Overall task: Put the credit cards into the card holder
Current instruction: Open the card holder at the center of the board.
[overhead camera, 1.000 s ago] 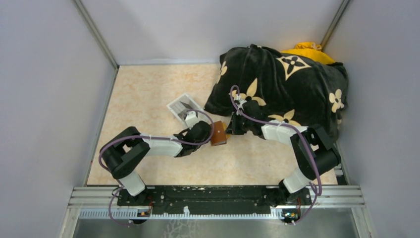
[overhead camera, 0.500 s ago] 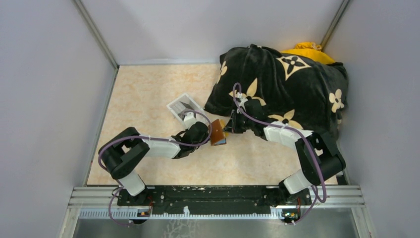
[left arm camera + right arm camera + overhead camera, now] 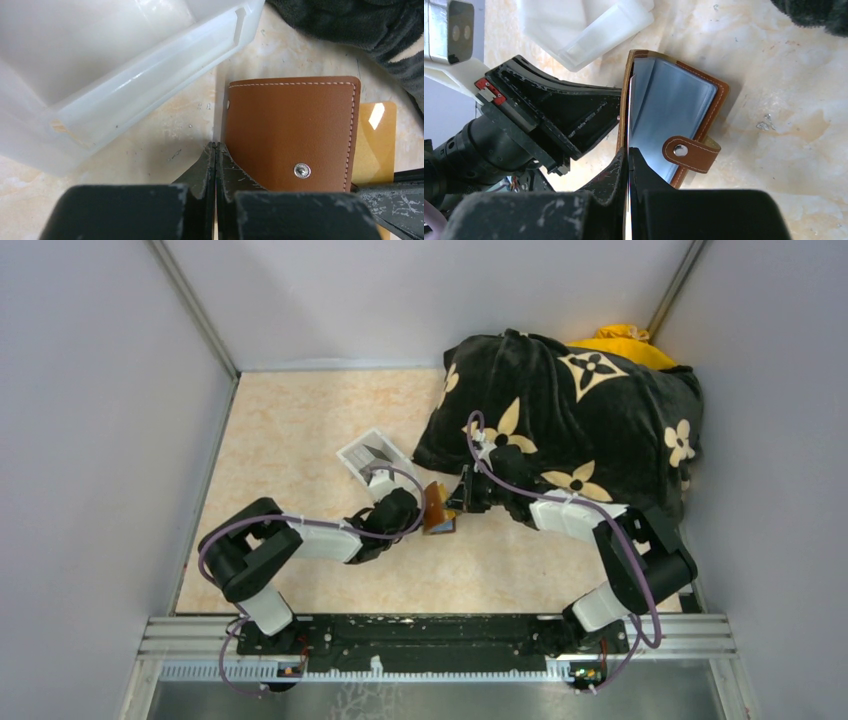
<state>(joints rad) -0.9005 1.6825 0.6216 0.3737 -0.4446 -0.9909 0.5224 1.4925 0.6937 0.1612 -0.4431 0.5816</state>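
Note:
The brown leather card holder stands half open on the table between my two grippers. In the left wrist view its cover shows a metal snap, and a tan credit card sticks out behind it. My left gripper is shut at the cover's left edge; it also shows in the top view. In the right wrist view the open card holder shows bluish sleeves and a snap strap. My right gripper is shut on a thin card seen edge-on, its far end inside the holder.
A clear plastic tray lies just behind the left gripper and fills the upper left of the left wrist view. A black blanket with tan flowers covers the back right, over something yellow. Grey walls close in on both sides.
Both grippers and the card holder have barely shifted in the top view. The holder has tipped more upright, and the right gripper has closed in on it.

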